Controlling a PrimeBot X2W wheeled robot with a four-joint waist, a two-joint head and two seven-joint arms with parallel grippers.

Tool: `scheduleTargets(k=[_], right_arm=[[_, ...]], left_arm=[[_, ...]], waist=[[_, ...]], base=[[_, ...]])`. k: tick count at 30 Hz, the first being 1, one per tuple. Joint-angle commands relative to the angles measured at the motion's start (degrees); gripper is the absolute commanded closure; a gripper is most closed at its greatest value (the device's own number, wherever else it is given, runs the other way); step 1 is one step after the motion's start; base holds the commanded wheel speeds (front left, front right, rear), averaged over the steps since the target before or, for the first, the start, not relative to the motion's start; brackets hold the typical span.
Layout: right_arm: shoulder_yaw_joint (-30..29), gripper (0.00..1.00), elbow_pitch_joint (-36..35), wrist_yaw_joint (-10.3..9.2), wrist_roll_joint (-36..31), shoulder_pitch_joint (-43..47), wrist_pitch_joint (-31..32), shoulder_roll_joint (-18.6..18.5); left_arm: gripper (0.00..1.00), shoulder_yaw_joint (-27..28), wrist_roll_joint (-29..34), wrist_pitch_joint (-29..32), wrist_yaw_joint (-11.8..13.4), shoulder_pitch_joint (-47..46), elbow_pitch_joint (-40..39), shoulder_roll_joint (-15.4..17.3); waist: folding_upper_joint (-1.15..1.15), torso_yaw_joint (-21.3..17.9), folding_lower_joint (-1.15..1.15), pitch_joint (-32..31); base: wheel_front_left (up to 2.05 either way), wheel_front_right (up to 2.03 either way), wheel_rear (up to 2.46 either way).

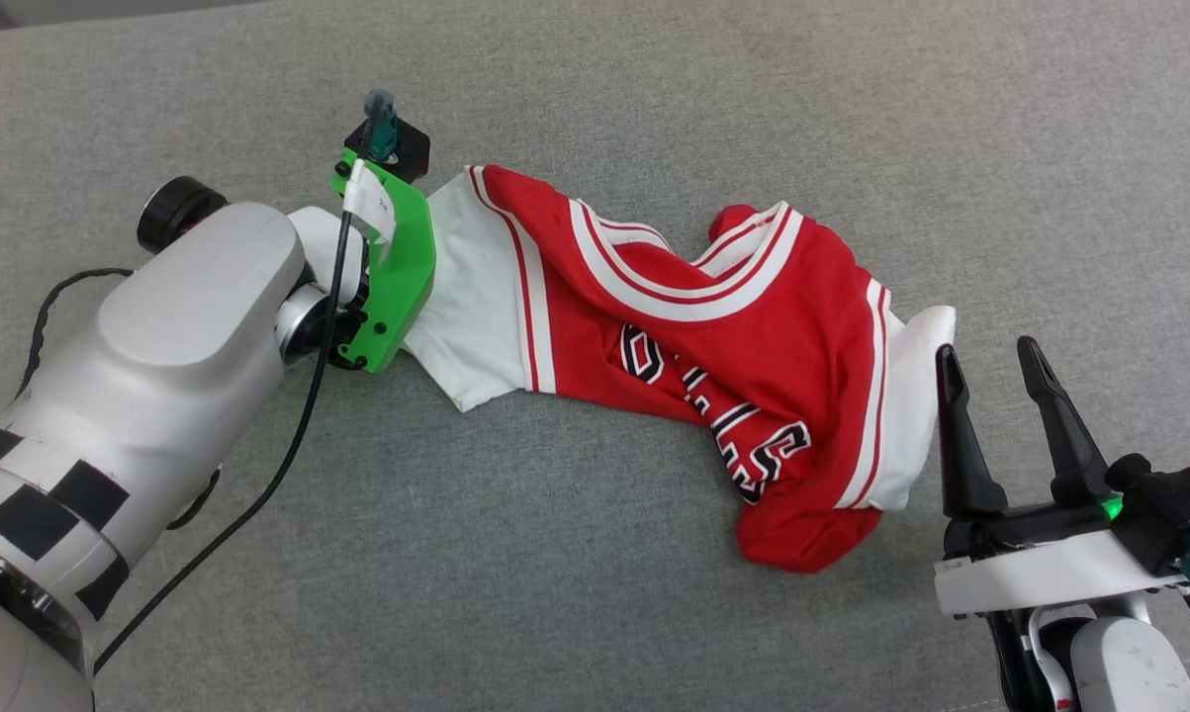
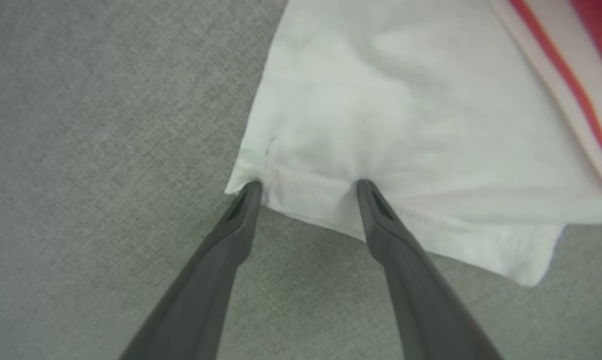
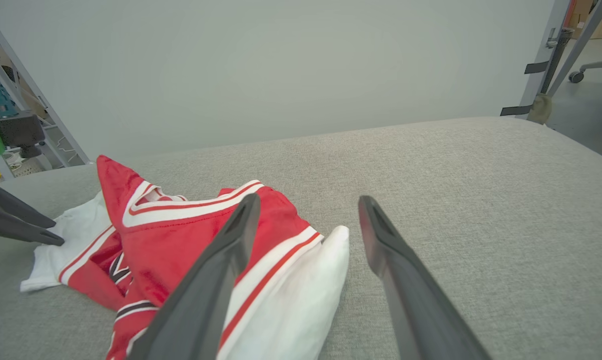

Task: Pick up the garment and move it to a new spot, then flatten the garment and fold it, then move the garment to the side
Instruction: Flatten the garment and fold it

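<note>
Red-and-white shirt, likely soft, light and floppy, lies crumpled between the released left end effector, tips touching one sleeve hem, and the released right end effector beside the other; pinching the sleeves looks best.

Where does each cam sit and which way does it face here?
Head: on the head, looking down at the garment on the grey surface; left forearm, open right gripper show.
Left wrist: on that wrist, facing down along the open left gripper, tips at the sleeve hem.
Right wrist: low, facing across the surface to a wall, past its open gripper.
Shared: all see the garment.
</note>
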Motion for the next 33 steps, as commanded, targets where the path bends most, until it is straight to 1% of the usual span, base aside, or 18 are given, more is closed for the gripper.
scheduleTargets(k=[1, 3, 4, 5, 9, 15, 19, 25, 27, 30, 33], right_arm=[[0.35, 0.00, -0.15, -0.04, 0.48, -1.34, -0.34, -0.10], [0.59, 0.00, -0.16, -0.04, 0.56, -1.50, -0.34, -0.10], [0.64, 0.00, -0.16, -0.04, 0.59, -1.57, -0.34, -0.10], [0.66, 0.00, -0.17, -0.04, 0.61, -1.68, -0.34, -0.10], [0.52, 0.00, -0.02, -0.04, 0.51, -2.25, -0.34, -0.10], [-0.81, 0.00, 0.02, -0.04, 0.07, -1.50, -0.34, -0.10], [-1.80, 0.00, 0.14, -0.04, 0.11, -0.29, -0.34, -0.10], [-2.05, 0.00, 0.28, -0.04, 0.37, 0.31, -0.34, -0.10], [-2.17, 0.00, 0.24, -0.04, 0.45, 0.26, -0.34, -0.10], [-2.50, 0.00, 0.19, -0.04, 0.42, 0.32, -0.34, -0.10], [-2.90, 0.00, 0.26, -0.04, 0.27, 0.38, -0.34, -0.10]], left_arm=[[0.00, -1.95, -0.83, 0.99, -0.15, 0.65, 0.79, 0.06], [0.00, -3.47, -1.11, 1.83, -0.15, 1.22, 0.99, 0.10], [0.35, -3.90, -1.46, 2.13, -0.15, 1.49, 0.96, 0.08], [1.00, -4.38, -1.55, 2.29, -0.15, 1.69, 0.83, 0.11], [1.00, -5.25, -1.94, 1.66, -0.15, 1.78, 0.56, 0.17], [1.00, -5.54, -4.12, -3.48, -0.15, -0.19, -1.09, 0.50], [1.00, -5.65, -5.84, -5.77, -0.15, -1.18, -2.92, 2.45], [1.00, -5.83, -6.69, -4.92, -0.15, -0.47, -3.91, 7.61], [1.00, -5.85, -7.34, -4.78, -0.15, 0.43, -3.42, 9.33], [1.00, -5.85, -8.99, -4.96, -0.15, 2.29, -1.56, 11.04], [1.00, -5.64, -10.52, -5.69, -0.15, 4.16, 0.70, 11.53]], waist=[[0.21, -0.43, -0.01, 0.77], [0.21, -0.37, -0.01, 0.99], [0.21, -0.31, -0.01, 1.07], [0.21, -0.21, -0.01, 1.15], [0.21, 0.39, -0.01, 1.09], [0.21, 2.46, -0.01, -1.23], [0.21, 4.27, -0.01, -3.37], [0.21, 6.09, -0.01, -5.17], [0.21, 6.30, -0.01, -5.33], [0.21, 6.53, -0.01, -5.23], [0.21, 6.59, -0.01, -4.78]], base=[[0.00, 0.00, 0.00], [0.00, 0.00, 0.00], [0.00, 0.00, 0.00], [0.00, 0.00, 0.00], [0.00, 0.00, 0.00], [0.00, 0.00, 0.00], [0.00, 0.00, 0.00], [0.00, 0.00, 0.00], [0.00, 0.00, 0.00], [0.00, 0.00, 0.00], [0.00, 0.00, 0.00]])
